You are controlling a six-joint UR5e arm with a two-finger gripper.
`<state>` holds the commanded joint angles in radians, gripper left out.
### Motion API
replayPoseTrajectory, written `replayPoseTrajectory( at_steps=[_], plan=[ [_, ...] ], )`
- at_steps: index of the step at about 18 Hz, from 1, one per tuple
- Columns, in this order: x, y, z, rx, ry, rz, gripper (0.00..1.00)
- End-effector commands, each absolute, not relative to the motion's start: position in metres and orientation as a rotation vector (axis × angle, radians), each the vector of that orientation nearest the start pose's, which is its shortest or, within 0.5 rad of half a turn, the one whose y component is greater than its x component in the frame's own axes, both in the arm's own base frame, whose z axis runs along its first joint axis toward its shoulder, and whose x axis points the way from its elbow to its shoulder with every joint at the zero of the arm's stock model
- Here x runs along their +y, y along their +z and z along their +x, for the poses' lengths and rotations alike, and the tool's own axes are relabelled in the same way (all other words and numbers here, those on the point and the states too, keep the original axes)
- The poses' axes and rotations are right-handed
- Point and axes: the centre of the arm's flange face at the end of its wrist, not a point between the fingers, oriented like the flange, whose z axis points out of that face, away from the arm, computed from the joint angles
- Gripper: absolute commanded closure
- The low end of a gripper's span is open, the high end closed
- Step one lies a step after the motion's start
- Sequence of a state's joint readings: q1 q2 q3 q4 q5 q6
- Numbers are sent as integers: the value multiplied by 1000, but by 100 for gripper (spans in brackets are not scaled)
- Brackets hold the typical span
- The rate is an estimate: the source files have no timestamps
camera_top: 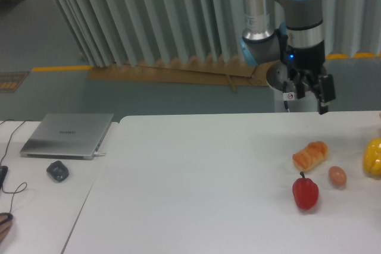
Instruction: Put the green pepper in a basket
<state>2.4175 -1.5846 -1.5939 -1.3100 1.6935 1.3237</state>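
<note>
No green pepper and no basket show in this view; both are hidden or out of frame. My gripper [307, 100] hangs above the far right edge of the white table [196, 182]. Its jaws stand apart with nothing between them. It is well above and behind the items on the table.
A red pepper [305, 193], a bread roll [310, 155], a brown egg [337, 175] and a yellow pepper [373, 157], cut by the right edge, lie at the table's right. A closed laptop [66, 135], a mouse [58, 171] and cables sit on the left table.
</note>
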Motion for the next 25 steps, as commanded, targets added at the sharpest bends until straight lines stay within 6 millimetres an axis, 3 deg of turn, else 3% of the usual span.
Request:
replayPoseTrajectory(
  at_steps=[3,6,13,18,25],
  plan=[
    [428,500,-333,985,399,-2993,0],
    [435,479,-356,1354,335,-2896,0],
    [442,451,-396,1754,248,-2750,0],
    [442,428,-419,1870,180,-2690,0],
    [443,395,-452,1855,124,-2707,0]
  ],
)
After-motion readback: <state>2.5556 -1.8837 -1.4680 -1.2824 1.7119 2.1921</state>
